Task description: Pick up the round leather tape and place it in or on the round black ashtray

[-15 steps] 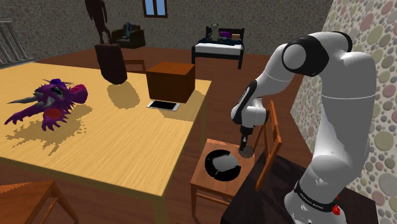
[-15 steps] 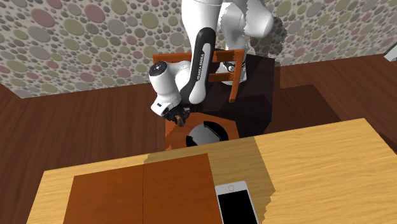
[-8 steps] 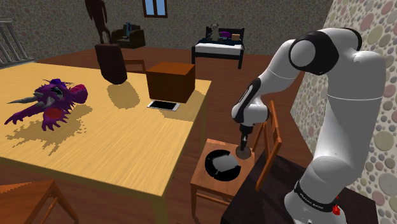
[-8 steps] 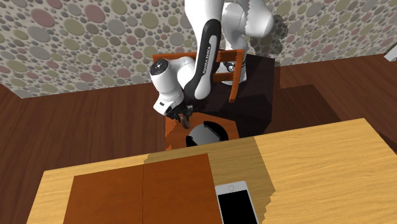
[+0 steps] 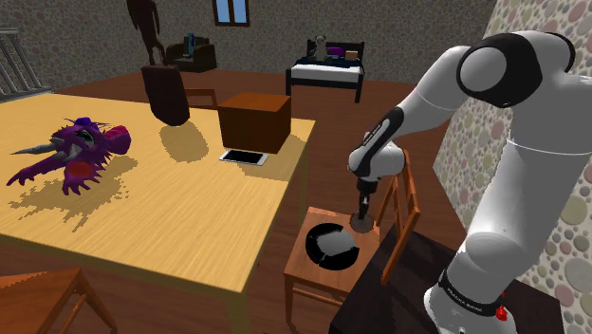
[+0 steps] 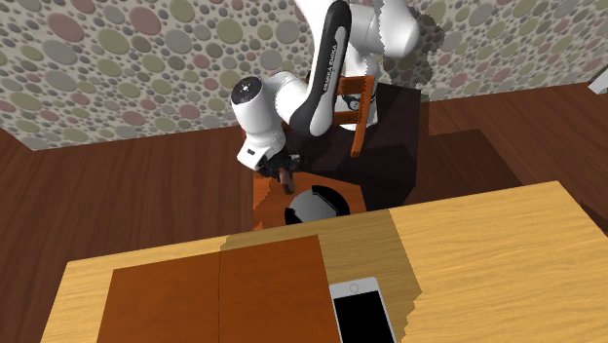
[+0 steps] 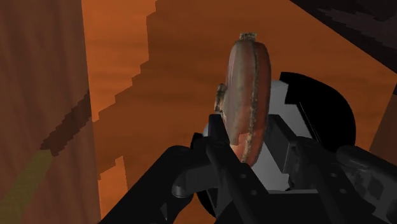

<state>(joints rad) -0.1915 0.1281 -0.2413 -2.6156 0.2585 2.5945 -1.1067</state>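
Observation:
The round tape (image 7: 248, 95) is a reddish-brown disc seen edge-on, clasped between my black fingers. My gripper (image 7: 249, 158) is shut on it. Right behind the tape lies the round black ashtray (image 7: 321, 114) with its pale grey inside. In the shoulder view my gripper (image 5: 360, 224) hangs over the ashtray's (image 5: 331, 245) right rim, just above the chair seat. The second exterior view has the gripper (image 6: 285, 178) with the tape at the upper left edge of the ashtray (image 6: 315, 206).
The ashtray sits on a wooden chair (image 5: 302, 275) whose backrest (image 5: 406, 204) rises close behind my wrist. Left of it is a wooden table (image 5: 171, 218) with a phone (image 5: 244, 157), a brown box (image 5: 254, 121), a dark vase (image 5: 166, 93) and a purple dragon head (image 5: 76, 152).
The arm's upper joints have swung up and to the shoulder view's right. The gripper, still holding the tape, has crept a little closer to the ashtray.

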